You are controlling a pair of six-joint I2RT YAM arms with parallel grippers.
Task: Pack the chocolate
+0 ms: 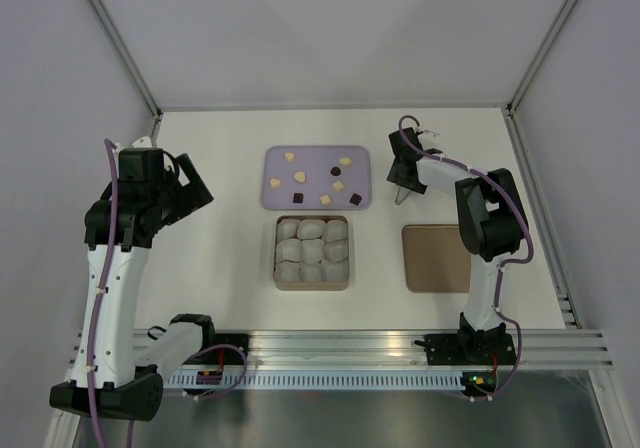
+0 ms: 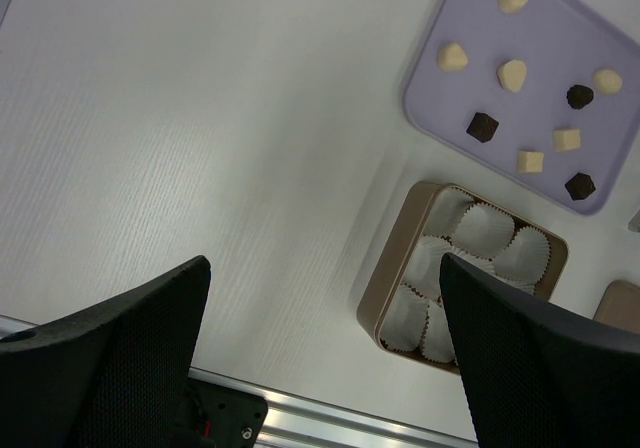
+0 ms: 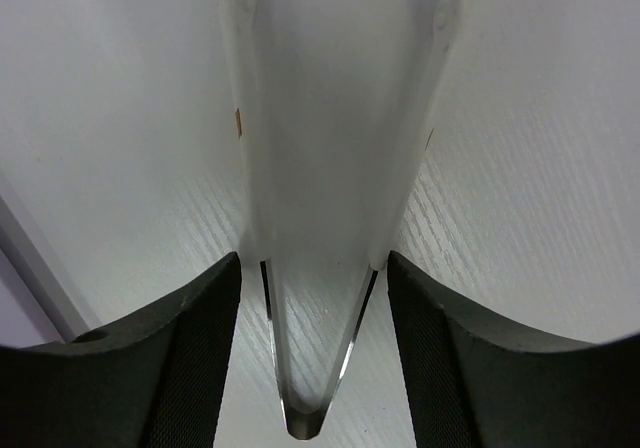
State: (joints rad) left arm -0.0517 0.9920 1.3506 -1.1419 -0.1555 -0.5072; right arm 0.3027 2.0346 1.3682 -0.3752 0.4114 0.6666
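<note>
Hanging over the left side of the table [image 1: 220, 268], the left gripper [image 1: 190, 184] had its fingers [image 2: 110, 358] spread wide with nothing between them, well apart from everything else. Right of it, at mid-table, a lilac tray [image 1: 275, 202] carried all the chocolate [image 1: 299, 176]: six pale cream pieces and three dark brown ones, scattered apart from each other. Just near of the tray stood a tan box [image 1: 277, 270] filled with white paper cups [image 1: 312, 252], and none of the cups held a piece. Farther right, a flat brown lid [image 1: 432, 260] lay on the table. Above the bare table between the tray's right edge and the lid's far edge, the right gripper [image 1: 401, 173] pointed down, its fingers [image 3: 180, 358] closing on the two arms of the metal tongs [image 3: 310, 218], whose tips were close to the table.
</note>
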